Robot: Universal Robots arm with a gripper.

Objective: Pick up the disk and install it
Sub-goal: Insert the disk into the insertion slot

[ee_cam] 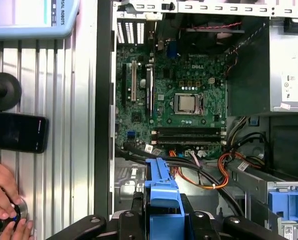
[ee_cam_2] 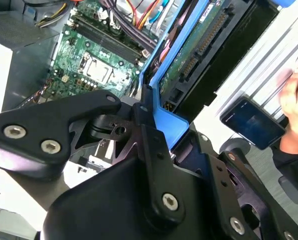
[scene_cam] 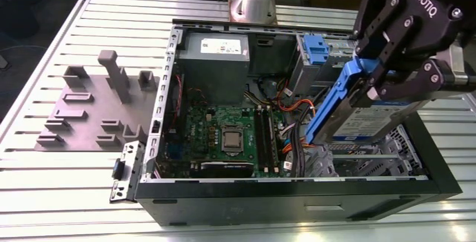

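The gripper (scene_cam: 383,83) is closed on the disk (scene_cam: 369,120), its black fingers (ee_cam_2: 154,145) clamping the blue carrier (scene_cam: 333,100) that frames the drive, with no gap showing at the plastic in both wrist views. The disk hangs tilted, label side facing the exterior camera. Its upper end is at the gripper and its lower end dips into the open computer case (scene_cam: 297,203), over the metal drive cage (scene_cam: 372,161) at the case's corner on the exterior view's right. Whether that lower end touches the cage cannot be told. Just beside the disk, orange and black cables (scene_cam: 297,105) run across the case floor towards the green motherboard (scene_cam: 223,125), which fills the middle of the case. Beyond the motherboard sits the grey power supply (scene_cam: 215,63) with its white sticker, and near it, by the far wall, a small blue latch (scene_cam: 316,49). The case lies on its side on a slatted metal worktop (scene_cam: 44,197). A grey fixture plate (scene_cam: 82,114) rests towards the worktop's edge on the exterior view's left, well apart from the gripper. In the first wrist view, a dark phone (ee_cam: 16,131) lies on the slats outside the case wall. Near it, a person's hand (ee_cam: 1,197) grips a small round knob.
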